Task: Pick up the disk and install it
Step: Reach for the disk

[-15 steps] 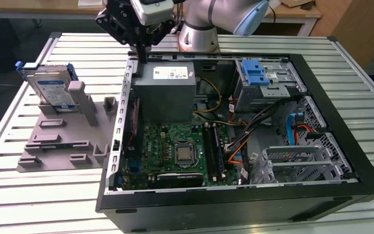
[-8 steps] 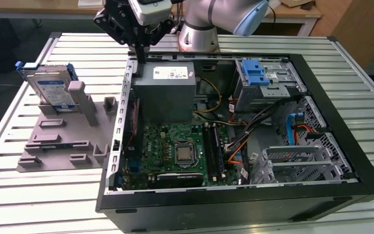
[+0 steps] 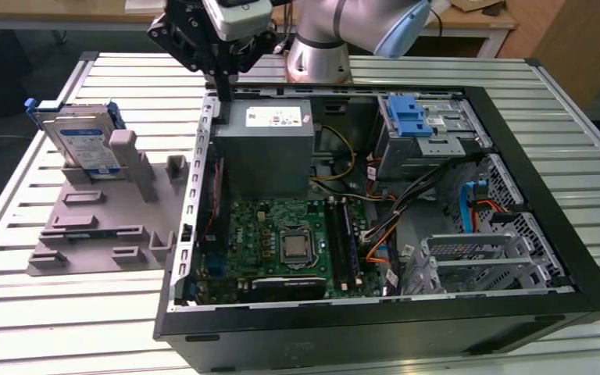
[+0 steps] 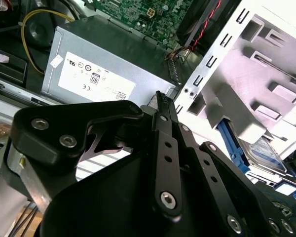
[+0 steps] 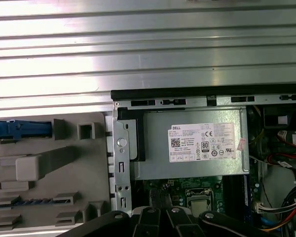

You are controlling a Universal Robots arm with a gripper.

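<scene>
In the exterior view the tool [image 3: 222, 81] hangs over the far rim of the open computer case [image 3: 550, 234], above the power supply [image 3: 269, 144]. Its fingers look pressed together with nothing between them. The disk [image 3: 79, 141] stands upright in the grey holder [image 3: 102, 226] on the table [image 3: 29, 312], well off to the tool's side and lower than it, toward the exterior view's left.

In the second wrist view the tool [image 4: 160, 98] points down past the case wall. The disk [image 4: 265, 150] sits beyond it, half hidden behind the holder's [image 4: 251, 94] uprights.

In the first wrist view the disk [image 5: 20, 129] shows edge-on as a blue strip in the holder [image 5: 49, 173], apart from the tool.

I judge the disk stiff, dense for its size and sensitive to knocks, with smooth metal faces that may slip. The plastic frame probably flexes a little. The free upper part, pinched across the two flat faces, looks the safest hold.
</scene>
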